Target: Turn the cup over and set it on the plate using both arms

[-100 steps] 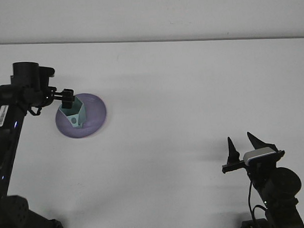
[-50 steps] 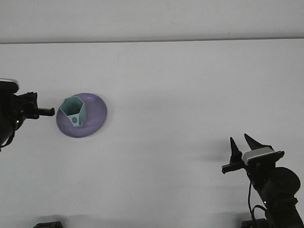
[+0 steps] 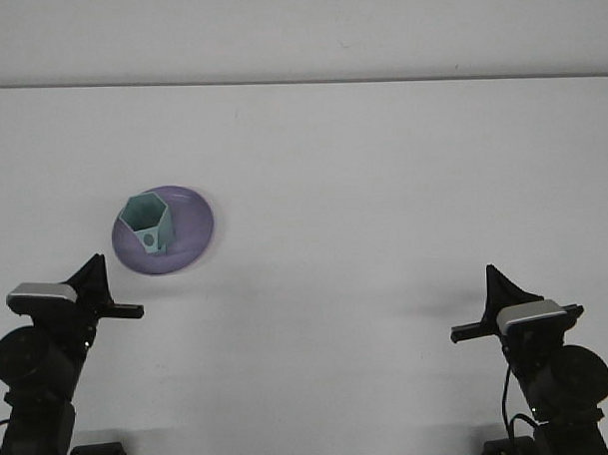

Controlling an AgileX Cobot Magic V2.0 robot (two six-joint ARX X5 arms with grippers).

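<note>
A pale green hexagonal cup stands upright, mouth up, on the left part of a purple plate at the left of the white table. Nothing touches the cup. My left gripper sits low near the front left edge, below the plate and well apart from it, with its fingers together in a single point. At the front right, far from the plate, my right gripper is drawn back in the same way, fingers together and holding nothing.
The white table ends at a pale wall at the back. Both arm bases and their wrist cameras stand at the front corners.
My left arm has pulled away from the cup and dropped back to the front left corner. The right gripper's fingers have come together and it has drawn back slightly. Cup and plate have stayed put.
</note>
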